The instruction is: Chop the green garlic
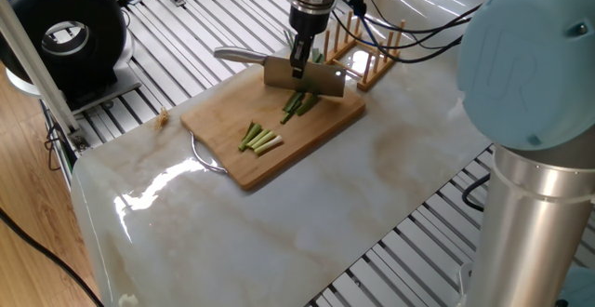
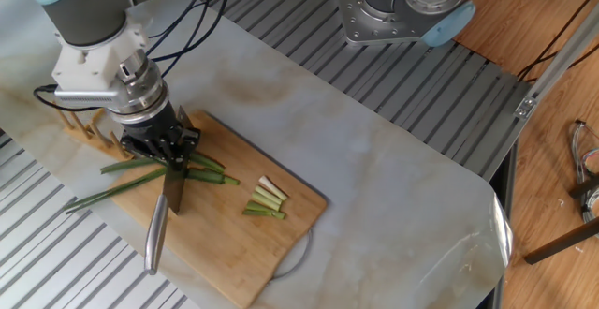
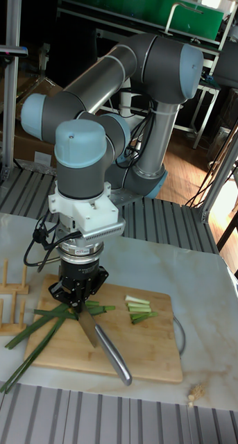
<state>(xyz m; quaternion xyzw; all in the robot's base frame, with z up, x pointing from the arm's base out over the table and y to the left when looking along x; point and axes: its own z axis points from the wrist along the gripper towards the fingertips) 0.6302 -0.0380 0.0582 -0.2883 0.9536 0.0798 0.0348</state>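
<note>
The black two-finger gripper (image 2: pixel 168 150) clamps one steel knife (image 2: pixel 167 208) over the long green garlic stalks (image 2: pixel 140 175), with about four cut pale-green pieces (image 2: pixel 266 199) at three o'clock on one bamboo cutting board (image 2: pixel 234 253).

Grey tubular arm (image 3: pixel 125 66) with pale-blue joint caps, white wrist block, black cables, black claw (image 3: pixel 80 292).

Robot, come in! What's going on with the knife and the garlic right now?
Gripper jaws shut on steel knife. Long green garlic stalk under blade, cut pieces on wooden cutting board. Nothing blocking.
</note>
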